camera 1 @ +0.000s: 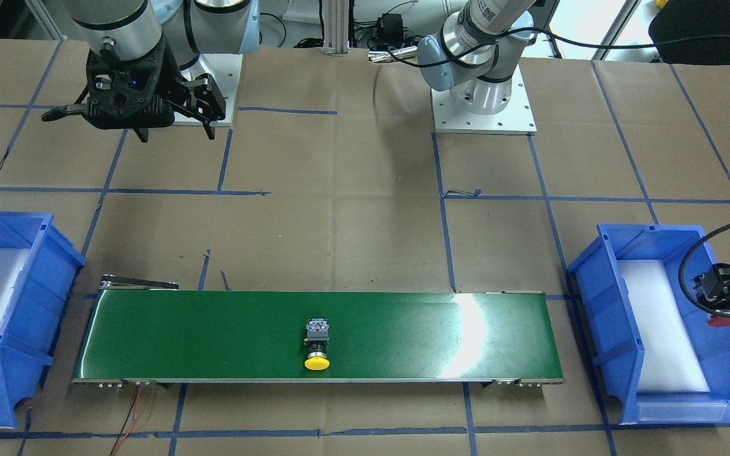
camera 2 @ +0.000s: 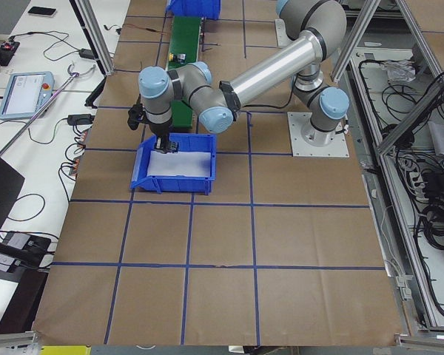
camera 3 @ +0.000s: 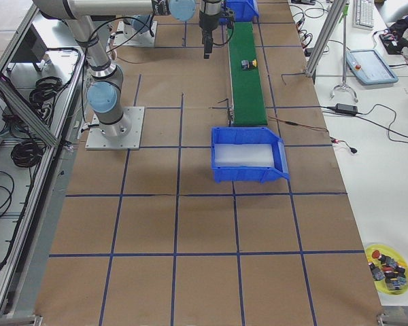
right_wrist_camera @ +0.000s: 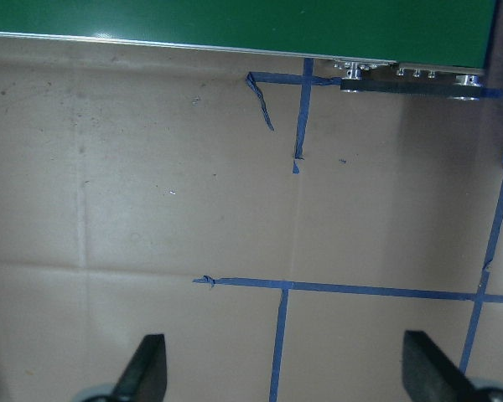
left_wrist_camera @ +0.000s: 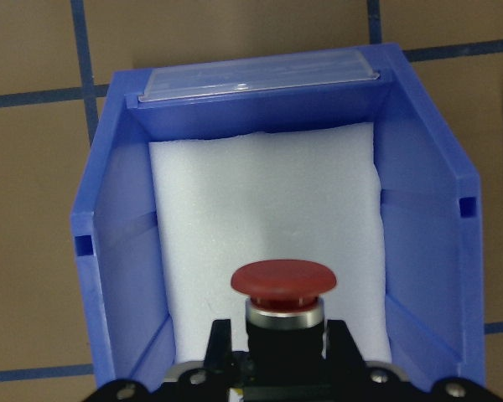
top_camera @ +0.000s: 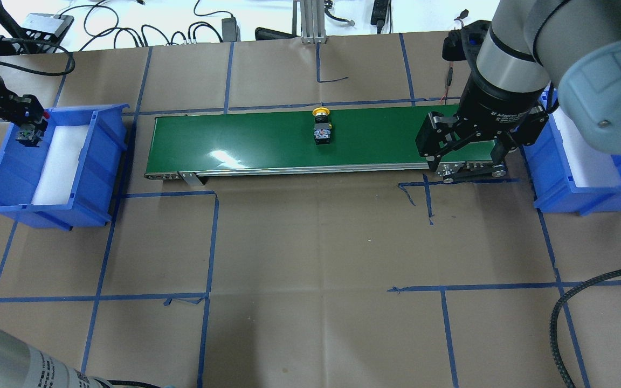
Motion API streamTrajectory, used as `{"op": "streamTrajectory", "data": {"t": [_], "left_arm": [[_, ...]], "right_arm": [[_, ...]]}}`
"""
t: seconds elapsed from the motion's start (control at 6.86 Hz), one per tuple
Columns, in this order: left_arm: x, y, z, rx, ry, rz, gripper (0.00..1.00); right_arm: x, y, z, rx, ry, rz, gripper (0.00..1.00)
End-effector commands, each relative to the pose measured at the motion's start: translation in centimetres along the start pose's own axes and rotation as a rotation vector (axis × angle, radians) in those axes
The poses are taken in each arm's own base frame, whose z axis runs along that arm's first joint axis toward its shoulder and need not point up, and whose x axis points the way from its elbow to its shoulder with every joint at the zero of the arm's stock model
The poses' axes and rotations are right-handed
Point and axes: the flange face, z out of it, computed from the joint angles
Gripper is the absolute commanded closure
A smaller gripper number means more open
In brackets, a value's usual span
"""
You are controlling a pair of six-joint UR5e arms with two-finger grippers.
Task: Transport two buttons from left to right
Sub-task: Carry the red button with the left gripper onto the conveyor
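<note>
The yellow button (camera 1: 317,347) lies on its side near the middle of the green conveyor belt (camera 1: 213,335); it also shows in the overhead view (top_camera: 322,127). My left gripper (camera 1: 723,294) is shut on the red button (left_wrist_camera: 282,287) and holds it above the white foam of the blue bin (left_wrist_camera: 419,251) on my left; the red cap (camera 1: 720,320) points away from the robot. My right gripper (top_camera: 469,163) is open and empty, hovering over the brown table surface just in front of the belt's right end, fingers (right_wrist_camera: 147,368) wide apart.
A second blue bin (top_camera: 558,196) with white foam stands past the belt's right end, partly hidden by my right arm. The left bin (top_camera: 100,161) sits off the belt's left end. Blue tape lines cross the brown paper. A black cable (top_camera: 585,302) lies at the right front.
</note>
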Motion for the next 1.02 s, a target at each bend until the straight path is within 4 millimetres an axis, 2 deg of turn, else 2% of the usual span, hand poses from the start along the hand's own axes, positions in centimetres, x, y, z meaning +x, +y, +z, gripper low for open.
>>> {"op": "streamTrajectory", "data": {"t": [0.0, 0.15, 0.73, 0.87], "left_arm": [[0.2, -0.6, 0.7, -0.024, 0.019, -0.010, 0.98], [1.8, -1.3, 0.7, -0.022, 0.021, -0.040, 0.98], [12.8, -3.7, -0.4, -0.021, 0.012, -0.129, 0.98], [16.3, -4.1, -0.9, -0.015, 0.011, -0.162, 0.98]], "right_arm": [[0.0, 0.0, 0.0, 0.001, 0.000, -0.001, 0.00], [0.0, 0.0, 0.0, 0.000, 0.000, -0.001, 0.00], [0.1, 0.0, 0.1, 0.000, 0.000, 0.001, 0.00], [0.1, 0.0, 0.1, -0.002, 0.000, 0.001, 0.00]]}}
